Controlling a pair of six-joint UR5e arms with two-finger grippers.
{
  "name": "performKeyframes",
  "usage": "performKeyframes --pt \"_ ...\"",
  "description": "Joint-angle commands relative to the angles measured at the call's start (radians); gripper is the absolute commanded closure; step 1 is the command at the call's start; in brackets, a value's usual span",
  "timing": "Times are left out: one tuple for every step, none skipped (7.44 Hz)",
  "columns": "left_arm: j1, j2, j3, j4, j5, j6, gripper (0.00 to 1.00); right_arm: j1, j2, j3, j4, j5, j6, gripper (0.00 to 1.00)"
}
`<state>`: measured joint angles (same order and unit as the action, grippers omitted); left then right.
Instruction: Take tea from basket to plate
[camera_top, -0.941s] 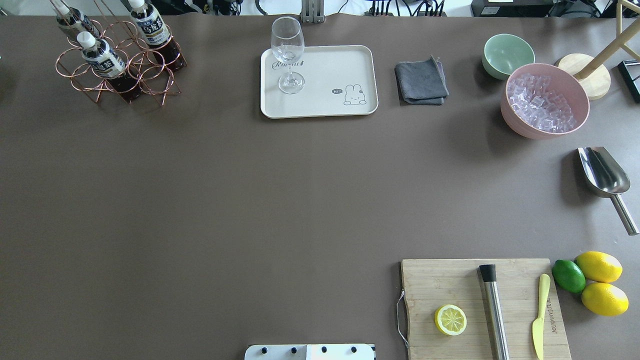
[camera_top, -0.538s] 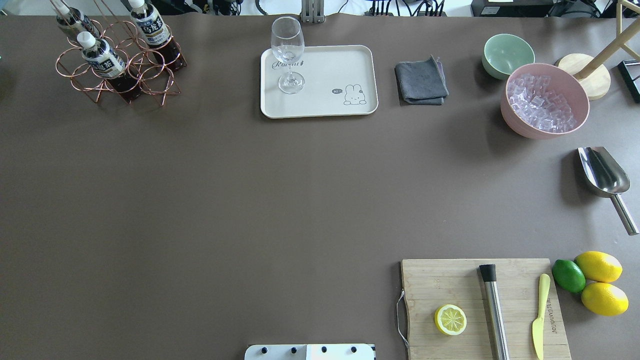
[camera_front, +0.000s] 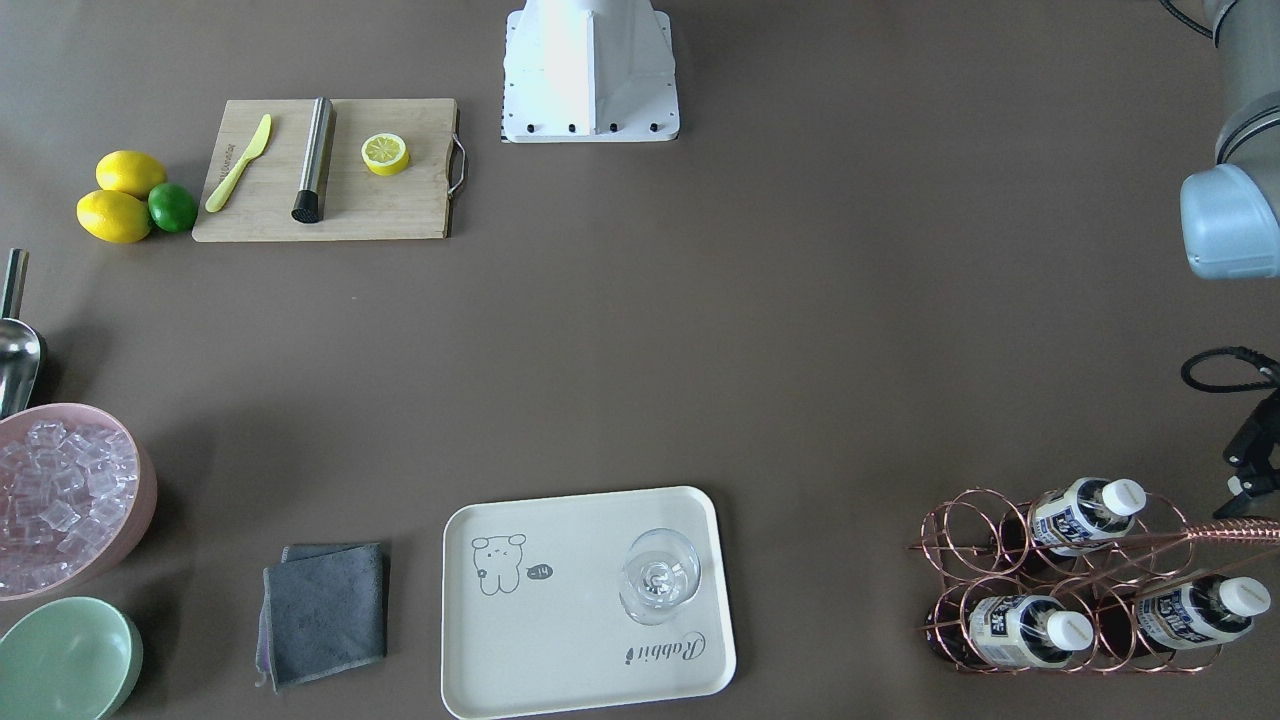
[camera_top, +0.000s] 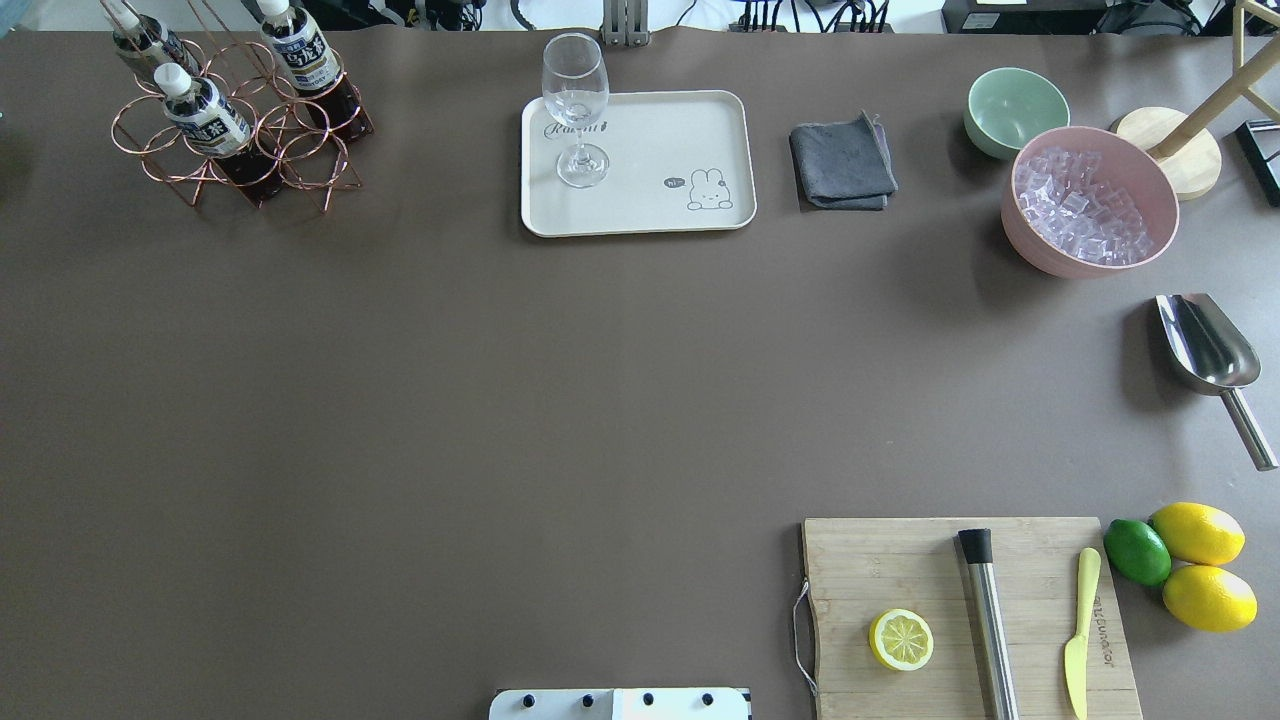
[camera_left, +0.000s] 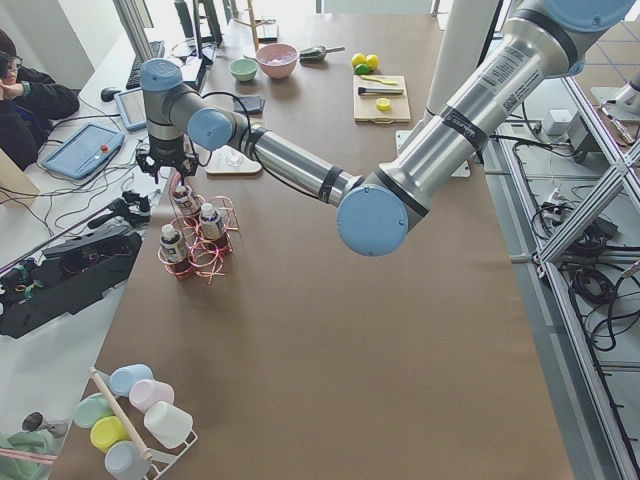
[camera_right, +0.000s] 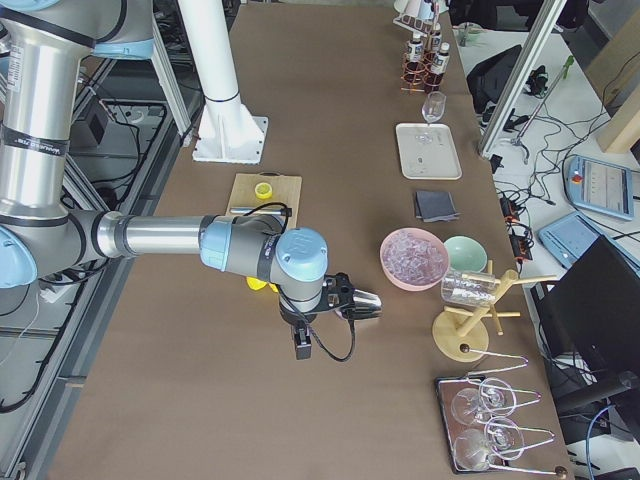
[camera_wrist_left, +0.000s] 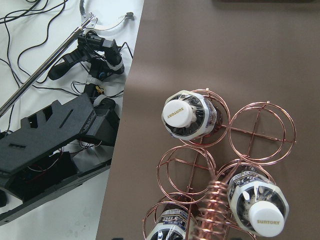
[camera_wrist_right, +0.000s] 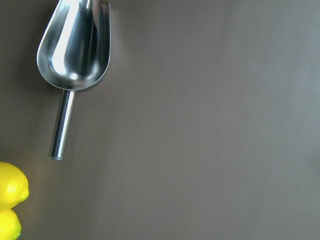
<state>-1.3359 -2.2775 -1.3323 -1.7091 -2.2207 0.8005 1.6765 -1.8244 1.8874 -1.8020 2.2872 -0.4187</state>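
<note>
Three tea bottles stand in the copper wire basket (camera_top: 240, 150) at the table's far left corner: one at the front (camera_top: 205, 115), two behind it (camera_top: 300, 50) (camera_top: 145, 40). The left wrist view looks straight down on the basket (camera_wrist_left: 260, 132) and the white caps (camera_wrist_left: 181, 114); no fingers show there. My left gripper (camera_left: 160, 165) hangs above the basket's far side; it is open, but I cannot tell how far or whether it is moving. The cream plate (camera_top: 660, 130) lies mid-back with a wine glass (camera_top: 576, 110) on its left end. My right gripper (camera_right: 300, 345) hovers near the scoop; it is wide open.
A grey cloth (camera_top: 842, 165), a green bowl (camera_top: 1015, 108) and a pink bowl of ice (camera_top: 1090, 200) lie right of the plate. A steel scoop (camera_top: 1210, 350) is at the right edge. A cutting board (camera_top: 960, 620) with a lemon half, muddler and knife is front right, beside lemons and a lime.
</note>
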Motion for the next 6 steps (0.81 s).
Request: performKeyframes --pt "0.001 0.001 0.004 -0.007 0.0 -0.007 1.0 -0.001 0.004 -0.007 0.0 0.002 -0.017 0.0" --pt "0.0 0.004 0.002 -0.007 0.001 -0.009 1.0 -0.001 0.004 -0.007 0.0 0.002 -0.017 0.0" --pt "-0.008 0.003 -0.005 -0.009 0.0 -0.01 1.0 0.0 0.004 -0.007 0.0 0.002 -0.017 0.0" --pt "-0.028 0.0 -0.024 -0.009 -0.002 -0.009 1.0 -0.001 0.004 -0.007 0.0 0.002 -0.017 0.0" --pt "-0.052 0.0 -0.045 -0.006 -0.002 -0.01 1.0 -0.001 0.005 -0.008 0.0 0.002 -0.017 0.0" --pt "-0.072 0.004 -0.059 -0.003 -0.014 -0.009 1.0 -0.001 0.004 -0.008 0.0 0.002 -0.018 0.0"
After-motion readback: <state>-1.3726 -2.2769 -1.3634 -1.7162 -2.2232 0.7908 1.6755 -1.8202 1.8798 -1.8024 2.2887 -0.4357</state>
